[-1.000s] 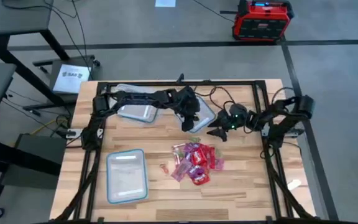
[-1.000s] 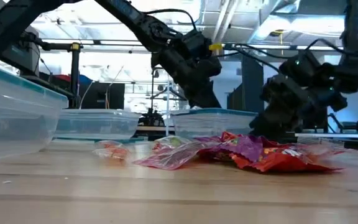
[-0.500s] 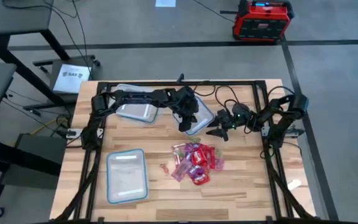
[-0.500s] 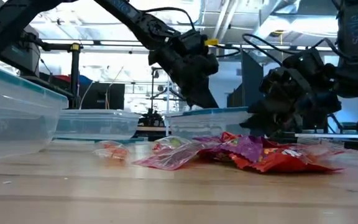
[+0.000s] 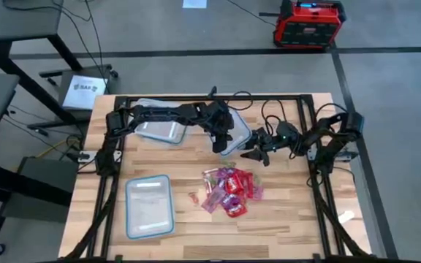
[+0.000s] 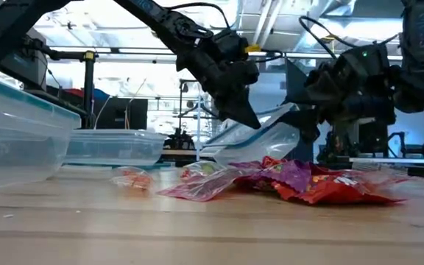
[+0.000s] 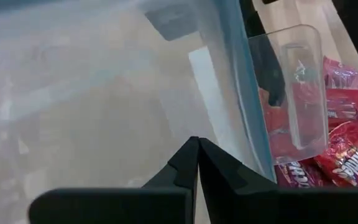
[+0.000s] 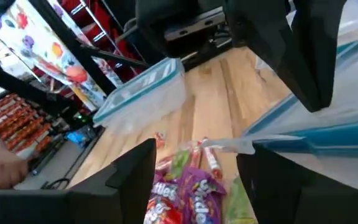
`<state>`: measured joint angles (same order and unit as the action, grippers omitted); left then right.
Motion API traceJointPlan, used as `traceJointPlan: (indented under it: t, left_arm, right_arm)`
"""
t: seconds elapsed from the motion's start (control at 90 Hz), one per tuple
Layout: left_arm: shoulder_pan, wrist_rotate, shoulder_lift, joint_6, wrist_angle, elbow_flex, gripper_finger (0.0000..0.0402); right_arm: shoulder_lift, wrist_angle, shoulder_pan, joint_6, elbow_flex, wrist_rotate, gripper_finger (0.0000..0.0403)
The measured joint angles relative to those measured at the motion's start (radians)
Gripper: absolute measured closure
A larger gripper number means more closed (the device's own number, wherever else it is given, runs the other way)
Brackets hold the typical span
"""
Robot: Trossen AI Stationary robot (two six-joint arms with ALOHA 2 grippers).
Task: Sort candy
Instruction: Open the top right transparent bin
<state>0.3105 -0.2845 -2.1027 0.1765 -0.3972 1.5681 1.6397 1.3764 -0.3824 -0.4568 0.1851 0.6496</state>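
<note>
While one clear container (image 5: 236, 131) is tilted off the bench (image 5: 283, 219) near its far edge, over it is the left gripper (image 5: 220, 145), whose fingers (image 7: 191, 163) are pressed together on nothing. The container's side is met by the right gripper (image 5: 254, 154), fingers (image 8: 132, 171) spread wide. The candy (image 5: 230, 190) is heaped at mid-bench. A second container (image 5: 149, 205) is set by the near-left corner, a third (image 5: 161, 128) by the far-left.

Even overhead light, soft shadows — high view sharp. Low view backlit by bright ceiling glare, arms silhouetted. Wrist views blurred — the foreground out of focus.
</note>
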Motion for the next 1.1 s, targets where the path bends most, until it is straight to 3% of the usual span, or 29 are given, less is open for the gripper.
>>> traceJointPlan:
  t: [0.222, 0.344, 0.578, 0.678, 0.867, 0.967, 1.1]
  left_arm:
    - [-0.01, -0.017, 0.04, -0.016, 0.006, -0.001, 0.0401]
    - [-0.013, 0.008, 0.058, -0.014, -0.012, -0.004, 0.0401]
    - [-0.012, 0.058, 0.088, -0.026, -0.095, -0.004, 0.0401]
    - [-0.015, 0.058, 0.105, -0.031, -0.148, -0.004, 0.0401]
    - [-0.02, 0.052, 0.138, -0.038, -0.183, -0.003, 0.0401]
    - [-0.023, 0.05, 0.155, -0.048, -0.166, -0.002, 0.0401]
    - [-0.037, 0.052, 0.186, -0.146, -0.176, 0.0, 0.0401]
  right_arm:
    - [-0.149, -0.086, 0.038, -0.083, -0.027, 0.034, 0.0208]
    - [-0.265, -0.336, 0.04, -0.001, -0.018, 0.025, 0.021]
    - [-0.446, -0.881, 0.03, 0.153, -0.011, -0.222, 0.021]
    - [-0.524, -1.054, 0.02, 0.159, 0.025, -0.246, 0.021]
    - [-0.656, -1.122, 0.051, 0.195, 0.155, -0.305, 0.021]
    - [-0.663, -1.127, 0.065, 0.293, 0.23, -0.45, 0.021]
    - [-0.568, -1.144, 0.057, 0.425, 0.297, -0.653, 0.021]
